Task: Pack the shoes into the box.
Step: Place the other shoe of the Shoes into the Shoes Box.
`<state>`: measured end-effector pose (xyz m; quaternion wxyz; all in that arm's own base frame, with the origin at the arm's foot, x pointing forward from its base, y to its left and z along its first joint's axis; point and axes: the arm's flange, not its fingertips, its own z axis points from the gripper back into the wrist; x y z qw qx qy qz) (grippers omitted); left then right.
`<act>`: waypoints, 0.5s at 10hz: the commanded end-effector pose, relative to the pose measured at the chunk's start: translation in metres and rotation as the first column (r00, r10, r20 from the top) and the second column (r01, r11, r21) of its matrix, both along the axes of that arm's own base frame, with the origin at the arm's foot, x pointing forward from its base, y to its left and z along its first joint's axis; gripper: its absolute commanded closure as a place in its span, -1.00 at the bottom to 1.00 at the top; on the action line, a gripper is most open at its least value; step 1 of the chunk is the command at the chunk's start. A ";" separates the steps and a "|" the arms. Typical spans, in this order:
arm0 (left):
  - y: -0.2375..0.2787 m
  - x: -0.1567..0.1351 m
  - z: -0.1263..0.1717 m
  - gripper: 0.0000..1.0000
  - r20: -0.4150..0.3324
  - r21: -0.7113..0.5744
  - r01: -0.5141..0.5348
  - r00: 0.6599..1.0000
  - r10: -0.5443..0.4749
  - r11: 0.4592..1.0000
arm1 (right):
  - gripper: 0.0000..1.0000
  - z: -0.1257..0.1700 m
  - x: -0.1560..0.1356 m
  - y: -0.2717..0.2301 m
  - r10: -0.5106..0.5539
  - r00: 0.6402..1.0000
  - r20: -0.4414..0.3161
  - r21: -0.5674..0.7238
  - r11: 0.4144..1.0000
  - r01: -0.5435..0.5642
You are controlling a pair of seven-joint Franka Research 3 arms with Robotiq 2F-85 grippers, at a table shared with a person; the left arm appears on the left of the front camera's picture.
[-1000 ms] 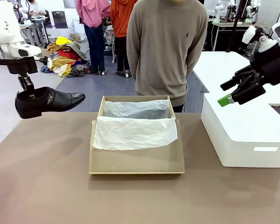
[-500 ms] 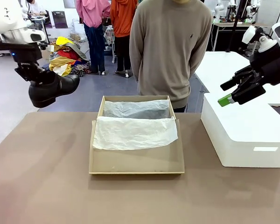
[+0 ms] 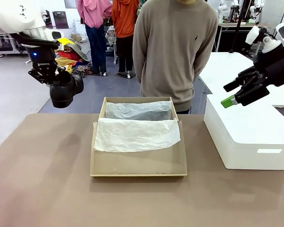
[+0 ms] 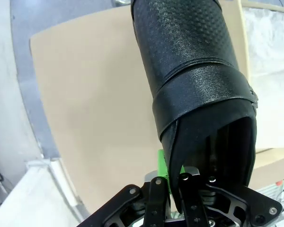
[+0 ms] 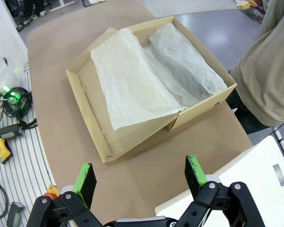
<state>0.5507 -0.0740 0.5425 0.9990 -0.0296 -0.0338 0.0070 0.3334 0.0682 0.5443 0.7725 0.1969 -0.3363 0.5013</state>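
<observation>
My left gripper is shut on the heel rim of one glossy black shoe. It holds the shoe in the air past the table's far left corner, toe turned away from the camera. The left wrist view has the shoe running up from my left gripper, one green pad against its heel edge. The brown cardboard box lies open mid-table, lined with white tissue paper. My right gripper hangs open and empty above the white bin. In the right wrist view, the right gripper looks down on the box.
A large white plastic bin stands on the table's right side. A person in a grey-brown sweater stands at the far edge behind the box, hands behind the back. Bare table lies left of and in front of the box.
My left arm has carried the shoe up and to the right, and turned it from lying sideways to toe pointing away from the camera. The right arm has stayed still.
</observation>
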 end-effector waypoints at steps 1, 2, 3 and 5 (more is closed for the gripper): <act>-0.001 -0.005 -0.001 1.00 0.003 0.027 0.000 1.000 0.000 1.000 | -1.00 0.000 0.002 0.000 0.013 1.000 0.006 0.028 1.000 -0.013; 0.000 0.000 0.000 1.00 0.000 0.000 0.000 1.000 0.000 1.000 | -1.00 0.000 0.002 0.000 0.013 1.000 0.006 0.028 1.000 -0.013; 0.000 0.000 0.000 1.00 0.000 0.000 0.000 1.000 0.000 1.000 | -1.00 0.000 0.002 0.000 0.013 1.000 0.006 0.028 1.000 -0.013; 0.000 0.000 0.000 1.00 0.000 0.000 0.000 1.000 0.000 1.000 | -1.00 0.000 0.002 0.000 0.013 1.000 0.006 0.028 1.000 -0.013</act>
